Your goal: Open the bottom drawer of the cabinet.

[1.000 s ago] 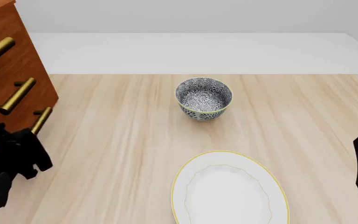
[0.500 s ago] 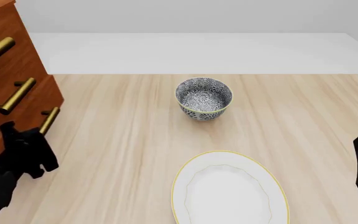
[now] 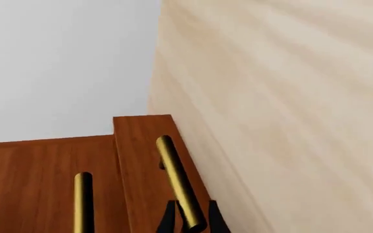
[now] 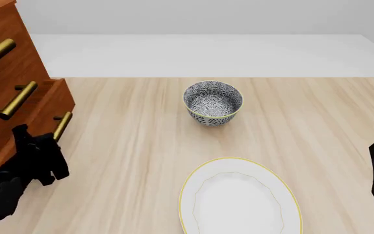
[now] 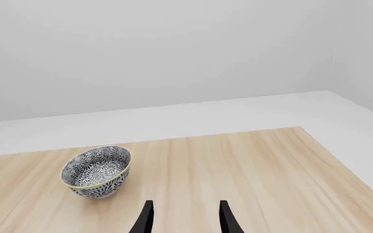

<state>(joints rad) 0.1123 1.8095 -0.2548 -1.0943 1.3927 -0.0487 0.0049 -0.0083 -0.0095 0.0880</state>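
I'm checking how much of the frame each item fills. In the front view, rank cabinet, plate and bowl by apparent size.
1. Cabinet, largest, though cut off by the frame edge.
2. Plate, also cropped at the bottom edge and nearer the camera, which inflates it.
3. Bowl, clearly smallest.

The cabinet (image 4: pixel 8 63) runs off the front view's left edge; the plate (image 4: pixel 239 195) is cut off below.
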